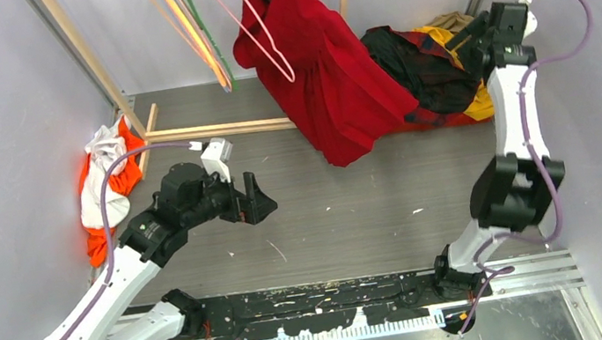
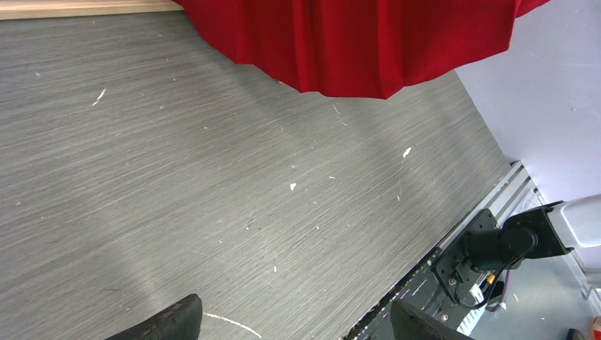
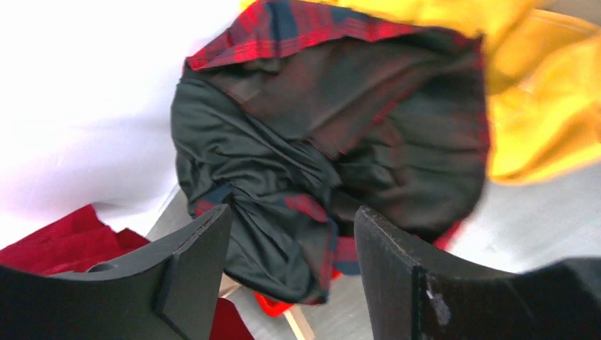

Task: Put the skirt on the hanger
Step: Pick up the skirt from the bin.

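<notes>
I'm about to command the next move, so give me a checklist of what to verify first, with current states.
1. Left gripper open and empty: ok.
2. Right gripper open and empty: ok.
3. Right gripper aimed at the skirt: not ok, it faces the plaid shirt.
4. Left gripper's way to the skirt unobstructed: ok.
5. What holds the skirt's top: cannot tell, cut off at the frame edge.

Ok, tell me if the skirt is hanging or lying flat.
Hanging: the skirt drapes from above, hem near the table. What holds it up, cannot tell.
</notes>
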Controlling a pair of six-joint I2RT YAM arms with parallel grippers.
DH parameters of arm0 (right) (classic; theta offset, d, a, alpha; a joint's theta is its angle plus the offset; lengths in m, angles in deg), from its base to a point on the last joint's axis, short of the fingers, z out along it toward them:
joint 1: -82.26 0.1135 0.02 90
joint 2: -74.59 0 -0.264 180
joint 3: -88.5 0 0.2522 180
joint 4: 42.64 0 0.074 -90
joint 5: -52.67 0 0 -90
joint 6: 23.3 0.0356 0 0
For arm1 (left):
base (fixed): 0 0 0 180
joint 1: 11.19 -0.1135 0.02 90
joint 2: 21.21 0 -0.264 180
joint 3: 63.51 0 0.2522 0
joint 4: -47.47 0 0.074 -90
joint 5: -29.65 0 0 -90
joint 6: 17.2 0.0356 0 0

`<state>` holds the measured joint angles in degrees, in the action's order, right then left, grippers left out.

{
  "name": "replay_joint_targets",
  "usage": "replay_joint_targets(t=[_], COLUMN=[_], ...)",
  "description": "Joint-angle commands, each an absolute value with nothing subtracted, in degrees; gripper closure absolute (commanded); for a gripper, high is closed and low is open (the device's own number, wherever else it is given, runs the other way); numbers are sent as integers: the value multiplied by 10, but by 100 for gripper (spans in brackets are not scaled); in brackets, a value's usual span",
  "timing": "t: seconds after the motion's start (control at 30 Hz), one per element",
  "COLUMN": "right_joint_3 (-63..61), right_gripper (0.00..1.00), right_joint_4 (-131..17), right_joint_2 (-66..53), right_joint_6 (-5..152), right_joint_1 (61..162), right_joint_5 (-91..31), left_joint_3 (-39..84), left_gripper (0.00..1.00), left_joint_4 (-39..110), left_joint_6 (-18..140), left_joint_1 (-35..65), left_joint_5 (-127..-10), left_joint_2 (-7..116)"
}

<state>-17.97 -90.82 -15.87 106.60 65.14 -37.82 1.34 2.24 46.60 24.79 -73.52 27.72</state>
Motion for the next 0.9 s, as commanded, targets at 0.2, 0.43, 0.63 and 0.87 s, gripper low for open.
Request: replay_joint_targets(t=[0.2, 0.43, 0.63, 0.87], right_joint_3=[-324, -280, -279, -256], right_gripper=[29, 21, 21, 21], right_joint_4=[-972, -964, -960, -972], right_joint_2=[-363, -370, -400, -400], right_joint_6=[988, 972, 969, 959], right_joint_1=[709, 752, 758, 764], right_joint_5=[-225, -258, -267, -300], left_joint_3=[14, 5, 10, 16], left_gripper=[1, 1, 1, 1], left_joint_4=[96, 100, 87, 80], left_joint_6=[445, 440, 438, 435], left_joint_1=[245, 244, 245, 245], left_joint_5=[-762, -758, -757, -756], left_joint_2=[318, 332, 332, 329])
